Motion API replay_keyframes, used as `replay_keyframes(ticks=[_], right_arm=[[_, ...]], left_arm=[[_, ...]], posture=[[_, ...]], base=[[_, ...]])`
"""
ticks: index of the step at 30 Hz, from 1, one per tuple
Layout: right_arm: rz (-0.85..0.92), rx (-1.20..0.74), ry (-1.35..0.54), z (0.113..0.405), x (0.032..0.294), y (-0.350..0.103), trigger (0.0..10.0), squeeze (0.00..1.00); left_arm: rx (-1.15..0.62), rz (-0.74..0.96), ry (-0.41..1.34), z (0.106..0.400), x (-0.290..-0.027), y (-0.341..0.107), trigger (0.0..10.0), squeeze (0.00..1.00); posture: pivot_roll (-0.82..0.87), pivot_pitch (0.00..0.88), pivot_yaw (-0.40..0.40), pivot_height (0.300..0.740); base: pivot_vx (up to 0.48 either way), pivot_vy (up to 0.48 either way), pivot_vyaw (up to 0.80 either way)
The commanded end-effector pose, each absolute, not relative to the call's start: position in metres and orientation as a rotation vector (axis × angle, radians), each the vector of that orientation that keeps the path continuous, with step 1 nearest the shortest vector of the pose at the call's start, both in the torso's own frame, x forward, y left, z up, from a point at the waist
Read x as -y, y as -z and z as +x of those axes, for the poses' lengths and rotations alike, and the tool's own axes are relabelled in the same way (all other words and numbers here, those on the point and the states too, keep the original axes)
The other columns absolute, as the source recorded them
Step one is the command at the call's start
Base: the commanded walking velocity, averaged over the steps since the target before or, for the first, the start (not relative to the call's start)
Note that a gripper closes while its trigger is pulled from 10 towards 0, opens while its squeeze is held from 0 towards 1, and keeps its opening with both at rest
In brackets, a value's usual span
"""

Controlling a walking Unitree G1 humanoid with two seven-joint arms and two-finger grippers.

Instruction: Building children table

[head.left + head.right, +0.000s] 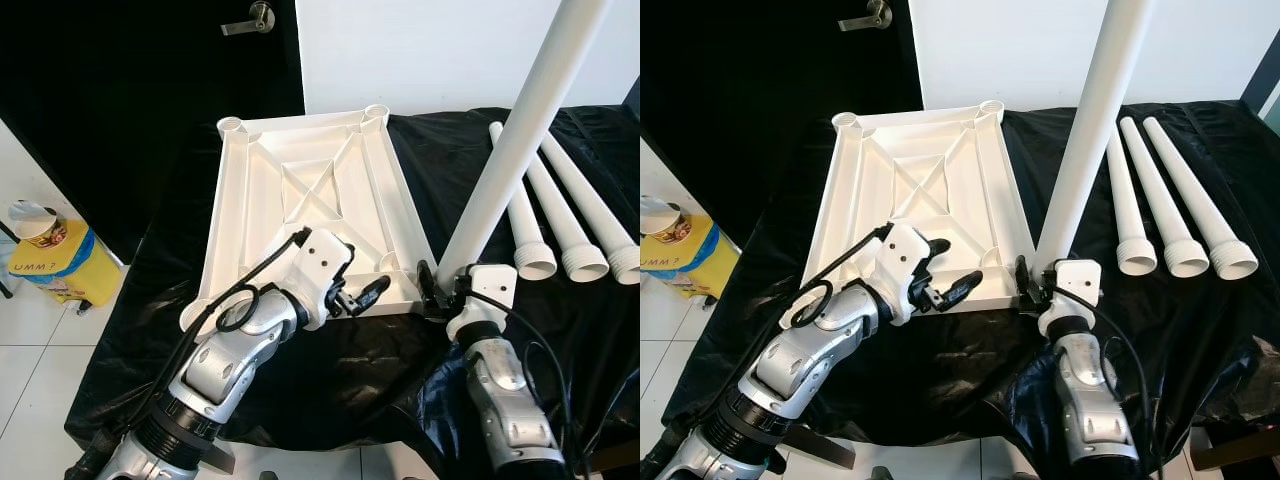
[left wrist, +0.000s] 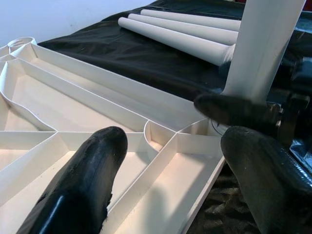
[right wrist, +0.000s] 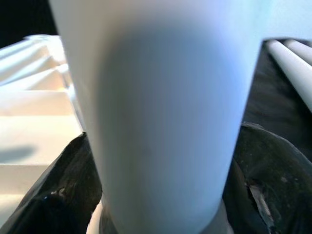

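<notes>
The white tabletop point(image 1: 330, 165) lies upside down on the black cloth, ribs up, with round sockets at its corners. My right gripper point(image 1: 441, 291) is shut on the lower end of a white leg tube point(image 1: 520, 130), which rises steeply, leaning right, at the socket in the tabletop's near right corner. The wrist view looks at the side of that tube point(image 3: 165, 122). My left gripper point(image 1: 960, 262) hovers open over the near edge of the tabletop, nothing between its fingers point(image 2: 92, 170). Three more leg tubes point(image 1: 560, 210) lie side by side on the cloth at the right.
Black cloth point(image 1: 350, 370) covers the work table and hangs over its front edge. On the floor at the left stands a yellow bag point(image 1: 60, 265) with a paper cup on it. A black door with a lever handle point(image 1: 255, 18) is behind, beside a white wall.
</notes>
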State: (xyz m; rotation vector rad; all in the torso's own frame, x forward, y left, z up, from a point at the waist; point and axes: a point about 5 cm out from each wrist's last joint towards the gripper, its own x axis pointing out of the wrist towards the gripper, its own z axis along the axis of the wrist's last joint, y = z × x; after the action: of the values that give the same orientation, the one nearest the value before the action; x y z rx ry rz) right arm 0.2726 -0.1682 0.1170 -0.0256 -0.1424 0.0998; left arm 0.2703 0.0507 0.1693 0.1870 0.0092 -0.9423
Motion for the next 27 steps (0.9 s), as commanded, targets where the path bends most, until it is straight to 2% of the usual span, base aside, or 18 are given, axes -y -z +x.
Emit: replay_keyframes(ticks=[1,8,18,19,20,27], right_arm=[[-0.013,0.146,-0.134,0.274,0.170,-0.117,10.0,0.00],[-0.053,0.161,-0.303,0.285,0.175,-0.125,10.0,0.00],[-0.100,0.142,-0.414,0.296,0.178,-0.126,10.0,0.00],[-0.103,0.136,-0.424,0.297,0.179,-0.125,3.5,0.00],[-0.104,0.129,-0.433,0.297,0.179,-0.123,0.0,0.00],[-0.100,0.107,-0.459,0.295,0.180,-0.115,0.0,0.00]], left_arm=[[-0.036,0.204,1.034,0.268,-0.049,-0.167,10.0,0.00],[-0.043,0.207,1.044,0.267,-0.048,-0.166,10.0,0.00],[-0.046,0.220,1.048,0.267,-0.048,-0.165,10.0,0.00],[-0.045,0.221,1.046,0.267,-0.048,-0.165,10.0,0.00],[-0.044,0.221,1.043,0.267,-0.048,-0.165,10.0,0.00],[-0.042,0.223,1.043,0.267,-0.048,-0.165,10.0,0.00]], posture=[[-0.04,0.050,0.042,0.740],[-0.05,0.049,0.048,0.740],[-0.04,0.044,0.043,0.740],[-0.04,0.043,0.042,0.740],[-0.04,0.040,0.040,0.740],[-0.04,0.034,0.047,0.740]], base=[[0.000,0.000,0.00],[0.000,0.000,0.00],[0.000,0.000,0.00],[0.000,0.000,0.00],[0.000,0.000,0.00],[0.000,0.000,0.00]])
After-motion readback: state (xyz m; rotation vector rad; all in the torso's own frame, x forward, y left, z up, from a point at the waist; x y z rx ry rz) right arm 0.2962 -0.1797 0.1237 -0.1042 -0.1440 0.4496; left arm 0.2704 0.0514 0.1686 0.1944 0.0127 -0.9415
